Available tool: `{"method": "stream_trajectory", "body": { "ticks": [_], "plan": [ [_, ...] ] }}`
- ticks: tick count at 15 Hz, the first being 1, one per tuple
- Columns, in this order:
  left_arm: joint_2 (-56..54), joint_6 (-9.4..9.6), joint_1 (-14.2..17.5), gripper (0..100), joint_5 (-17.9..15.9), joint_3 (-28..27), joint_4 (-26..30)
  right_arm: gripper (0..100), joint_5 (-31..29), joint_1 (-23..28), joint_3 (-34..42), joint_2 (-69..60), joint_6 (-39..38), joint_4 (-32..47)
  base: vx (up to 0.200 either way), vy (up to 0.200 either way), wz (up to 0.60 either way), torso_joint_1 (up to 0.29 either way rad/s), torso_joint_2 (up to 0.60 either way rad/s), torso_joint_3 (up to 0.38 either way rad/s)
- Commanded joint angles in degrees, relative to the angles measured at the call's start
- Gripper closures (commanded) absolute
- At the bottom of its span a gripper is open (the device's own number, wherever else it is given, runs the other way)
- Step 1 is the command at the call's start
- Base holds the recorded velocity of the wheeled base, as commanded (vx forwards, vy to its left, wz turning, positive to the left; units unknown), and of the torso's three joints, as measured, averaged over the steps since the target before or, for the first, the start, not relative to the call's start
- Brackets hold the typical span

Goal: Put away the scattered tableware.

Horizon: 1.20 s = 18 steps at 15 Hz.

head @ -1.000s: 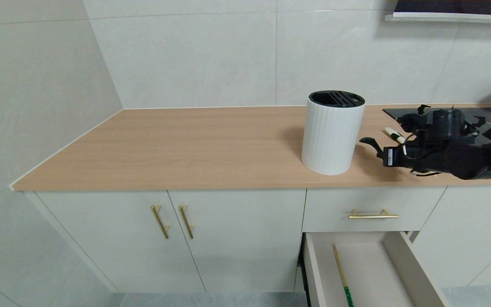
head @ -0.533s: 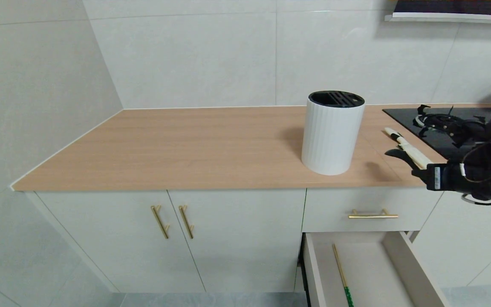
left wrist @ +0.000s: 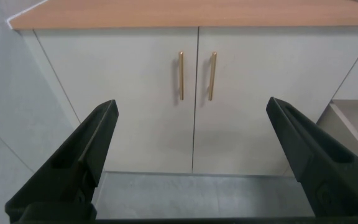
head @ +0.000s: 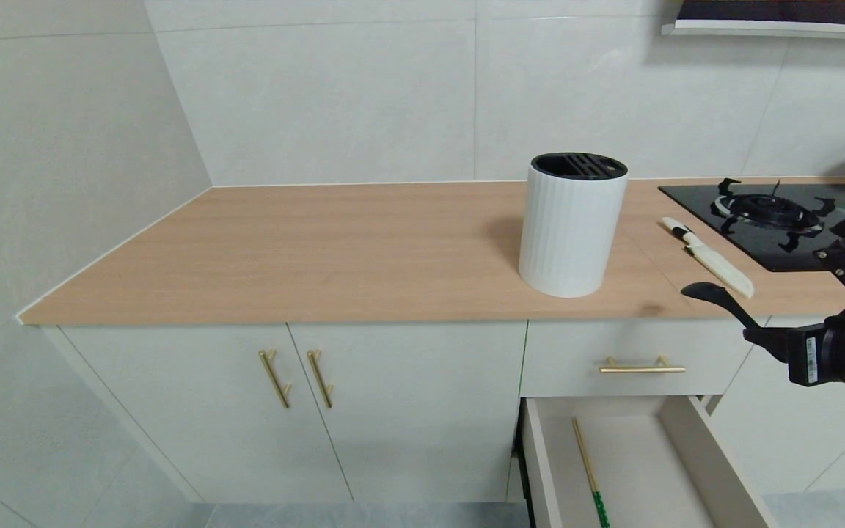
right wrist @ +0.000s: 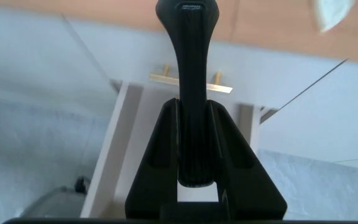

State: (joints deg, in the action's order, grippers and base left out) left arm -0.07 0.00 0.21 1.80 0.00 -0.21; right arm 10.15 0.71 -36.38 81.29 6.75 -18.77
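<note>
My right gripper [head: 763,339] hangs in front of the counter's edge, above the open drawer [head: 536,455], and is shut on a black spoon [head: 708,295] whose rounded end points up and left. From the right wrist, the spoon [right wrist: 190,37] runs out between the closed fingers [right wrist: 160,134]. A white knife [head: 708,257] lies on the wooden counter to the right of the white ribbed utensil holder [head: 573,224]. Green-tipped chopsticks [head: 588,473] lie inside the drawer. My left gripper [left wrist: 191,109] stands open and low, facing the cabinet doors [left wrist: 135,93].
A black gas hob [head: 767,213] sits at the counter's far right, behind the knife. A shut drawer with a gold handle [head: 641,369] is right above the open one. The counter's left half [head: 305,249] is bare wood.
My right gripper has carried the black spoon from over the counter beside the holder, right and out past the counter's front edge. This has uncovered the white knife.
</note>
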Motion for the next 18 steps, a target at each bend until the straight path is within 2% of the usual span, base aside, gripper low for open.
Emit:
{"method": "stream_trajectory", "body": {
  "ticks": [1, 18],
  "plan": [
    [0.1, 0.00, 0.1, 0, 0.0, 0.0, 0.0, 100, 0.1, 0.0, 0.8, -0.3, 1.2, 0.1, 0.000, 0.000, 0.00, -0.159, 0.41, 0.222],
    [0.1, 0.00, 0.1, 0, 0.0, 0.0, 0.0, 100, 0.4, -1.2, 2.5, 7.0, 3.9, -0.2, 0.000, 0.000, 0.00, -0.164, 0.47, 0.300]
  ]
}}
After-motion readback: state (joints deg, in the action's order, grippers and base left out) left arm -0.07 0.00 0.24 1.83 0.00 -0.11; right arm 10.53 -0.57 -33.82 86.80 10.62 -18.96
